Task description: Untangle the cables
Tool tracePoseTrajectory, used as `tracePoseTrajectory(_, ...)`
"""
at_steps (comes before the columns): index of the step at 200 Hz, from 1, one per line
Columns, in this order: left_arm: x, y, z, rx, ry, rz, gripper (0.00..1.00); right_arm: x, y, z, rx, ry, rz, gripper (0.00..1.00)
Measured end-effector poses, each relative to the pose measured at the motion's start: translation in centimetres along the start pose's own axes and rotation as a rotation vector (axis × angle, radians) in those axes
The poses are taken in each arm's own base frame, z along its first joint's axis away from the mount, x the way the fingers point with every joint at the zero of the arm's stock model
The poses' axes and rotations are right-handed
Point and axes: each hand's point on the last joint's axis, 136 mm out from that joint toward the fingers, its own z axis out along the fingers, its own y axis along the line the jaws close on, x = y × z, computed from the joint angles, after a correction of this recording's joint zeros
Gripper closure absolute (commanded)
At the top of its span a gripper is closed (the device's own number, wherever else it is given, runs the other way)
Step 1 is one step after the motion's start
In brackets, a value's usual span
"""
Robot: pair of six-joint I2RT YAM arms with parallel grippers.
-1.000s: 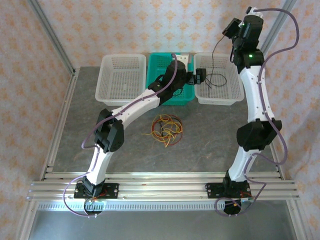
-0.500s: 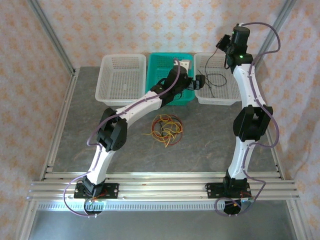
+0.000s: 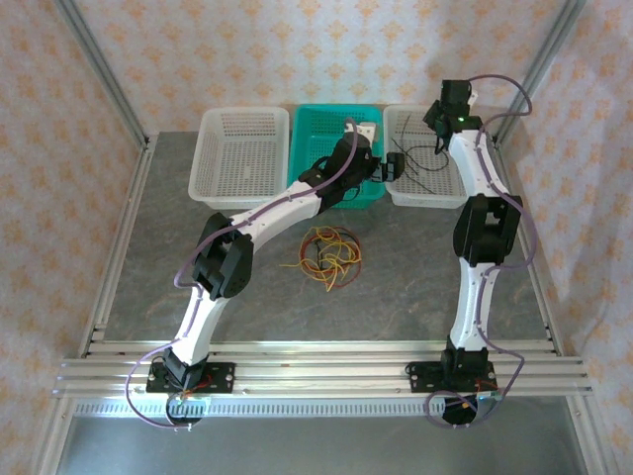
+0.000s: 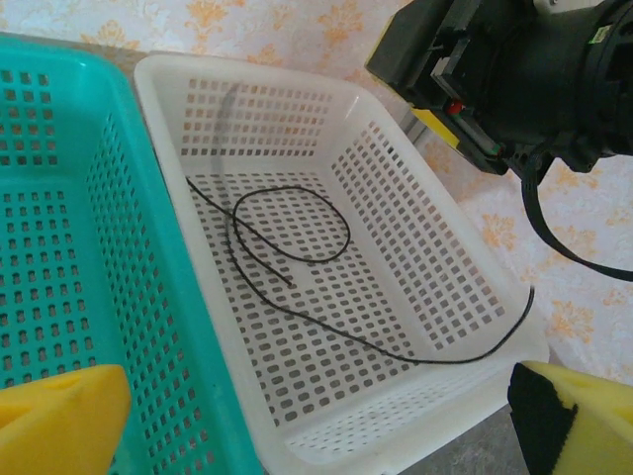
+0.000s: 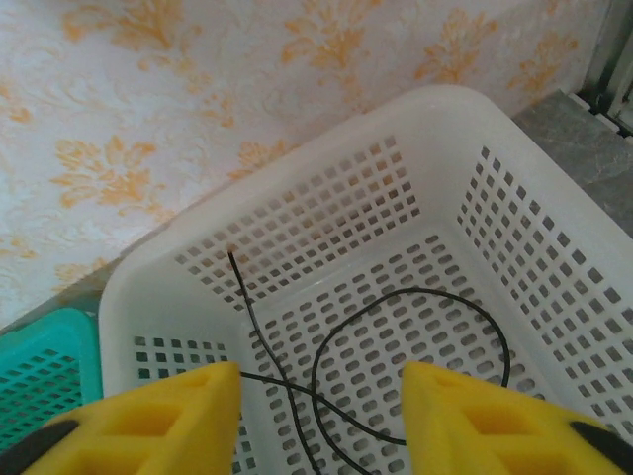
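Cables (image 3: 324, 255) heaped in one loose tangle at frame centre on the grey, stone-patterned worktop (image 3: 415, 277): thin red, yellow and dark strands, looped, too knotted to count. One more thin black cable (image 5: 425, 290) curled in a loop inside the right white basket (image 3: 427, 196), upper right. Three perforated plastic baskets along the top: two white, one teal basket (image 3: 331, 124) between. Left tool (image 4: 316, 416) spread wide, yellow foam pads (image 4: 59, 421) at the lower corners of its wrist view, empty. Right tool (image 5: 321, 411) likewise parted above the black cable, gripping nothing.
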Motion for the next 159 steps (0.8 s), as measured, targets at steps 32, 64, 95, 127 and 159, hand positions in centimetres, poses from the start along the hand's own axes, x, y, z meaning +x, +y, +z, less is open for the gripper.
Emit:
tracePoseTrajectory(32, 1.5, 0.7, 0.2, -0.015, 0.035, 0.002, 0.01, -0.1, 0.2, -0.1, -0.013, 0.004, 0.003, 0.44)
tracePoseTrajectory(64, 4.0, 1.9, 0.1, -0.039, 0.09, 0.006, 0.01, 0.0, 0.8, -0.8, -0.047, 0.02, -0.005, 0.45)
tracePoseTrajectory(95, 5.9, 2.3, -2.2, -0.054, 0.138, 0.02, 0.01, 0.3, 0.8, -4.5, -0.087, 0.038, -0.022, 0.47)
tracePoseTrajectory(127, 5.7, 1.2, -6.6, -0.029, 0.13, 0.027, 0.01, 0.1, 1.1, -10.5, -0.152, 0.003, -0.037, 0.49)
tracePoseTrajectory(159, 4.6, 0.4, -10.7, 0.001, 0.078, 0.026, 0.01, 0.4, 1.7, -15.9, -0.23, -0.043, -0.047, 0.52)
